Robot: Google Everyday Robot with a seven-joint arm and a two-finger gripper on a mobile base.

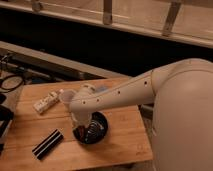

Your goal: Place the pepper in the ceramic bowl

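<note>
on the wooden worktop (125, 135) a flat black ribbed block (47, 144) lies nearest, then the ceramic bowl (99, 131) with the claw (82, 131) lowered over its left rim, grip and pepper impossible to make out, the white arm (120, 92) bent above, a white cup (66, 97) behind.

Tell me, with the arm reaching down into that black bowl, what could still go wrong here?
Two things, I would guess. The gripper hangs low over the left part of the ceramic bowl; if it pushes on the rim, the bowl could tip or slide on the wooden table. Also, the pepper is not visible, so I cannot tell whether it is in the bowl. The white cup stands close behind the arm and could get knocked as it pulls back.
</note>
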